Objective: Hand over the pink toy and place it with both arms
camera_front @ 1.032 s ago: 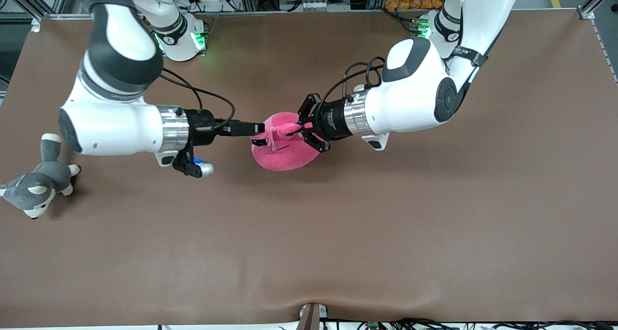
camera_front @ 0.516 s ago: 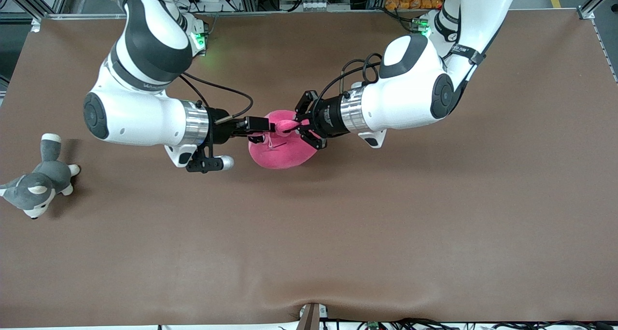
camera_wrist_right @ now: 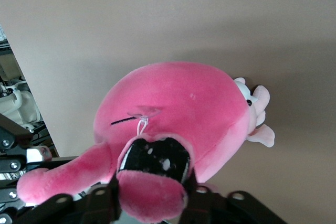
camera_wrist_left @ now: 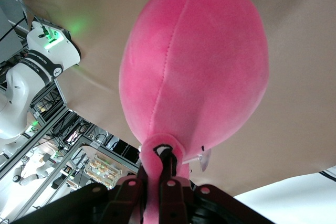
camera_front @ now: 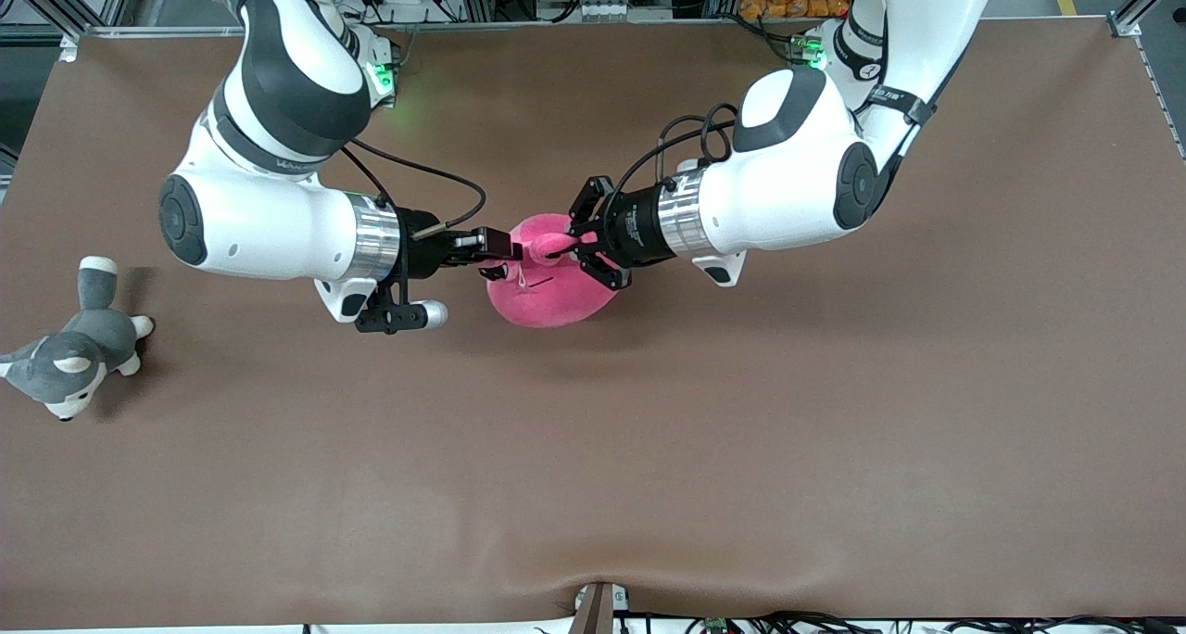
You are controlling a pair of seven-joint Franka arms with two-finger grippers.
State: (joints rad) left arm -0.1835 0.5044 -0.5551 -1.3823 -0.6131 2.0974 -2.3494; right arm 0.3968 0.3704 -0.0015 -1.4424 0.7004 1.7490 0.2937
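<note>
The pink toy (camera_front: pixel 551 293), a round hot-pink plush, hangs between my two grippers over the middle of the table. My left gripper (camera_front: pixel 561 245) is shut on a thin pink ear of the toy (camera_wrist_left: pixel 194 61); in the left wrist view the fingers (camera_wrist_left: pixel 170 195) pinch that ear, and the left gripper (camera_wrist_left: pixel 157 187) carries the body. My right gripper (camera_front: pixel 508 245) comes in from the right arm's end. In the right wrist view the right gripper (camera_wrist_right: pixel 152 192) has its fingers pressed on both sides of a pink lump beside a black eye of the toy (camera_wrist_right: pixel 178 103).
A grey-and-white husky plush (camera_front: pixel 69 361) lies near the table's edge at the right arm's end. A small pale pink-and-white plush (camera_wrist_right: pixel 256 114) peeks out past the pink toy's edge. Brown table surface (camera_front: pixel 649 449) spreads toward the front camera.
The right arm swung in to the pink toy and its fingers closed from wide open onto the plush. The left gripper kept its hold, and the toy shifted slightly.
</note>
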